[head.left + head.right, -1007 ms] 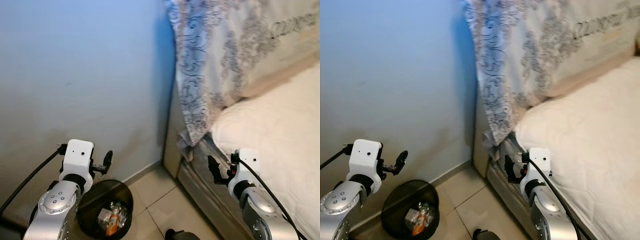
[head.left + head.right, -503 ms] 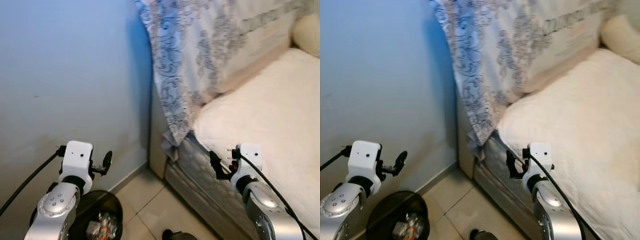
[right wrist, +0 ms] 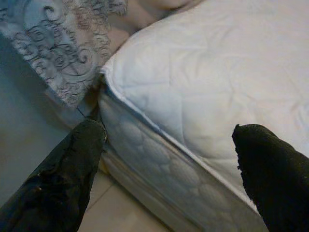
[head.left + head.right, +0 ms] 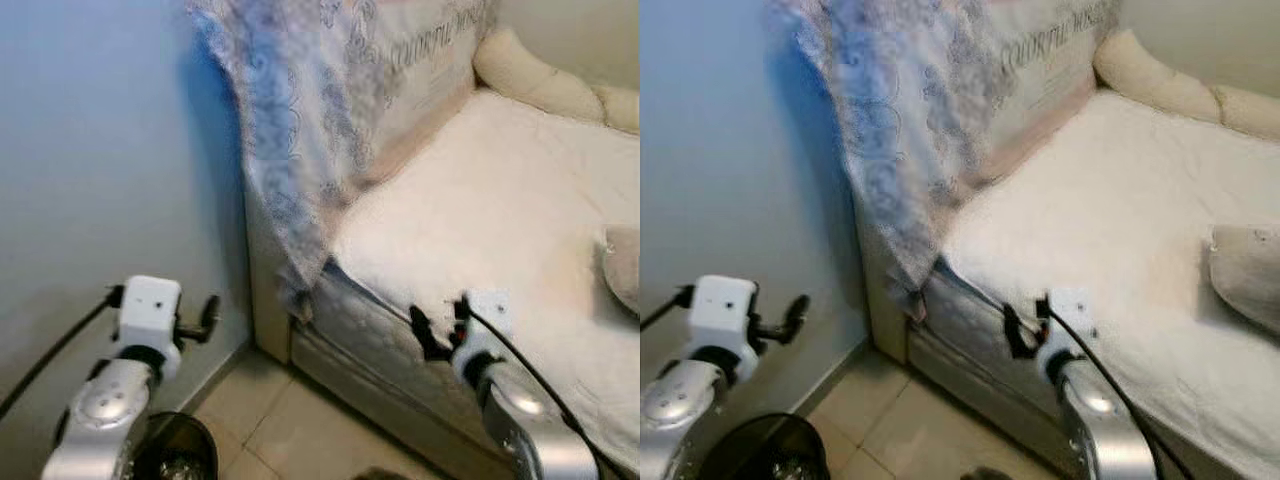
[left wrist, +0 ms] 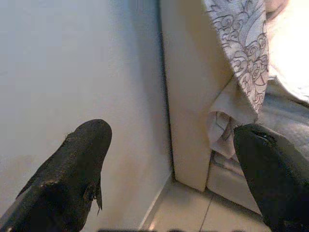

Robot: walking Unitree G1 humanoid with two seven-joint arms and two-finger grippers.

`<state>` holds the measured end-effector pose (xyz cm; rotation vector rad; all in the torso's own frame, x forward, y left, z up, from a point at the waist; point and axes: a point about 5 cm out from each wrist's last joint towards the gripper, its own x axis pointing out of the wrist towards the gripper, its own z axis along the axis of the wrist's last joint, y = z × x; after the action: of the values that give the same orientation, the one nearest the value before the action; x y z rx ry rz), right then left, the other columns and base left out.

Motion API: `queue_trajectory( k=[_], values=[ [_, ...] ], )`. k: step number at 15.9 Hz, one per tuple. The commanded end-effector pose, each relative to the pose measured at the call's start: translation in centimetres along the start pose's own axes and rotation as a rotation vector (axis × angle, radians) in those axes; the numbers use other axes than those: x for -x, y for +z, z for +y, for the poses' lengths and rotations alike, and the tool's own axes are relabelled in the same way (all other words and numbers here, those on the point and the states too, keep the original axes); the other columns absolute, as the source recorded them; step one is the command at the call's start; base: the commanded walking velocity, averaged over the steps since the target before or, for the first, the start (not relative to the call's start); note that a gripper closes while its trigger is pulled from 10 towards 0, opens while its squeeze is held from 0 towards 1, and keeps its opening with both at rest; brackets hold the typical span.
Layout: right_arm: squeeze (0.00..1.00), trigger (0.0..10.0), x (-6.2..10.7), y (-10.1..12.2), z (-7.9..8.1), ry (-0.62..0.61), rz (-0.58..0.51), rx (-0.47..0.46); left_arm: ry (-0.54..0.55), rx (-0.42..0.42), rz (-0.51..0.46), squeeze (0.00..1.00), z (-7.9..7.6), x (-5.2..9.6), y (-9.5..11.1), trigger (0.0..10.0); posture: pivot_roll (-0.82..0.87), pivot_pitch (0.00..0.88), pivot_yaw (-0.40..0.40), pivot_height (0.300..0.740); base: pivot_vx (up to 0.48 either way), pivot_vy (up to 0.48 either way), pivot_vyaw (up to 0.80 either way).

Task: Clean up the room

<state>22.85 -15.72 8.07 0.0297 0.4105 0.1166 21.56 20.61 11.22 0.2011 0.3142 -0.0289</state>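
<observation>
Looked down on the corner of a bed set against a pale wall (image 4: 90, 150). Found a patterned cloth (image 4: 300, 130) draped over the bed's end board and hanging loose down to the edge of the white mattress (image 4: 480, 220), its lower hem bunched at the corner.

Judged the cloth soft, light and limp, likely to slump and trail if pinched at a single point. Best taken at the bunched lower hem or along the top fold, where enough layers gather for a firm pinch.

Held the left gripper (image 4: 205, 318) low beside the wall, fingers spread apart and empty, above a black trash bin (image 4: 185, 455) on the tiled floor (image 4: 270, 420). Held the right gripper (image 4: 432, 335) in front of the quilted mattress side, fingers likewise apart, clamped on nothing.

Placed the cloth's hanging corner between the two grippers and a little above them, near both, touching neither. Noted a grey cushion (image 4: 625, 265) on the mattress, well apart on the right.
</observation>
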Motion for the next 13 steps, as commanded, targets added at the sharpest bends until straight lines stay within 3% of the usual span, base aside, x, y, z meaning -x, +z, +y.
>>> queue_trajectory(
  k=[1,11,13],
  values=[
    [0.0,10.0,0.2,-0.2,-0.9,-0.039,0.011,0.011,-0.031,0.004,-0.025,0.0,-0.9,-0.3,0.6,10.0,-0.06,0.0,-0.028,0.74,0.0,0.0,-0.76],
    [0.0,10.0,-0.5,0.0,-0.5,-0.03,0.002,0.023,-0.025,-0.021,-0.091,0.0,-1.8,-1.2,1.6,10.0,-0.07,0.0,-0.036,0.74,0.0,0.0,-0.77],
    [0.0,10.0,-0.5,0.2,-0.3,0.002,-0.013,0.021,-0.034,-0.043,-0.111,0.0,-2.0,-1.5,2.1,10.0,-0.06,0.0,-0.041,0.74,0.0,0.0,0.0]
  ],
)
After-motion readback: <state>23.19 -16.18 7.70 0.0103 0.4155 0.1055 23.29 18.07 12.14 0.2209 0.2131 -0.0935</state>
